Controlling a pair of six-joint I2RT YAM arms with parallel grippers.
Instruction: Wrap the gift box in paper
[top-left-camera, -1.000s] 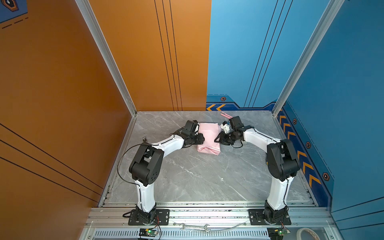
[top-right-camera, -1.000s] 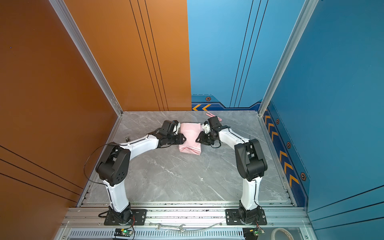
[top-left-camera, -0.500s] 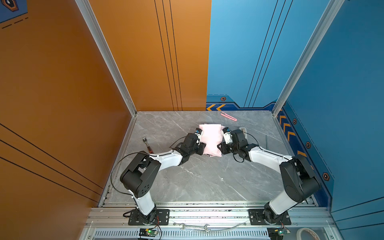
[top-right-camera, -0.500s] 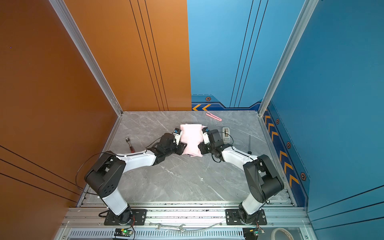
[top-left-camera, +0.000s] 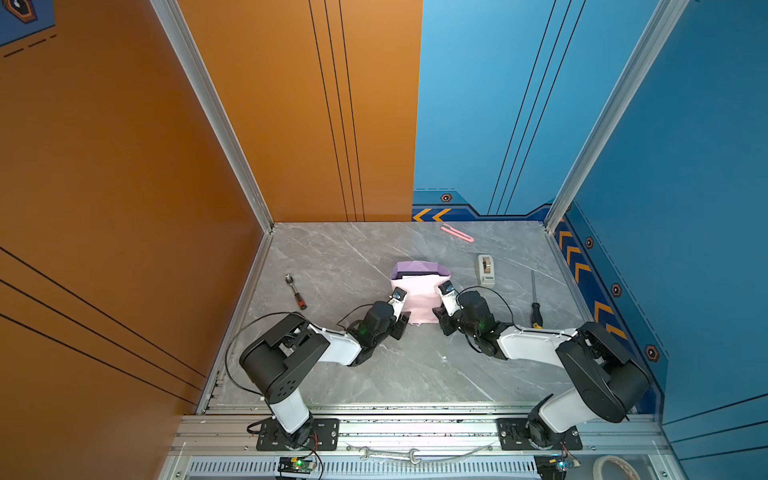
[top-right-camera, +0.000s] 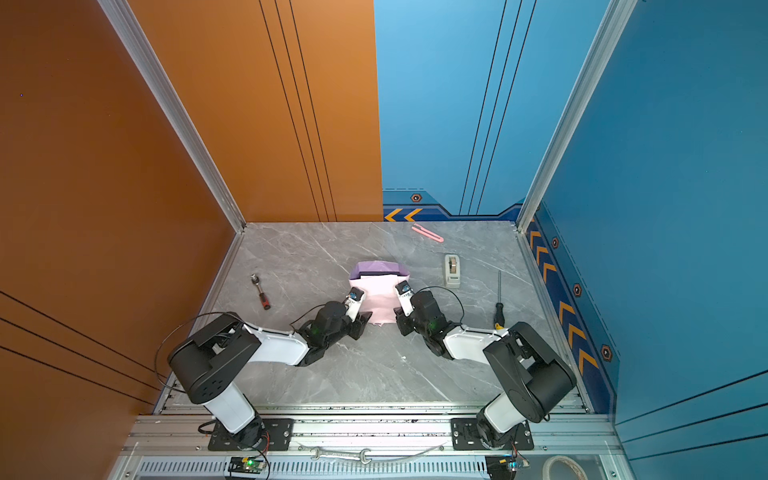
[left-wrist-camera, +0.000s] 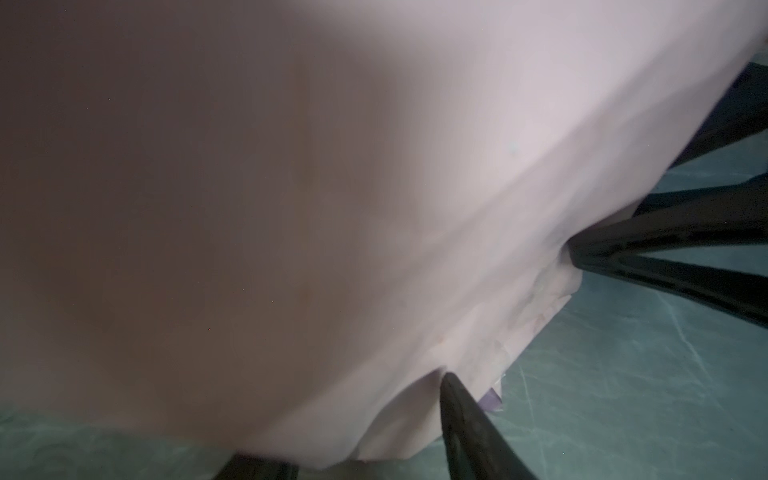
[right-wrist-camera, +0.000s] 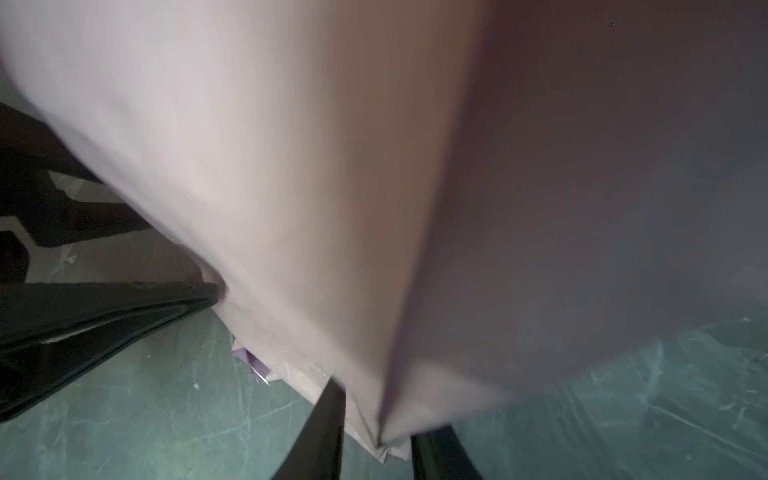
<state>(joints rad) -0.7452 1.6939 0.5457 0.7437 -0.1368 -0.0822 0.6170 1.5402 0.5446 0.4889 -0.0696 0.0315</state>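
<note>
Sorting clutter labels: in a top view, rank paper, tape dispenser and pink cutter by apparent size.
1. paper
2. tape dispenser
3. pink cutter, about as long as the dispenser but thinner.

Arms: left arm (top-left-camera: 336, 347), right arm (top-left-camera: 528, 343), white shells, black joints
Behind left claw (top-left-camera: 406, 319): looping black cable (top-left-camera: 353, 311), green light (top-left-camera: 363, 331)
Fingers (left-wrist-camera: 469, 436): black, tapered
</note>
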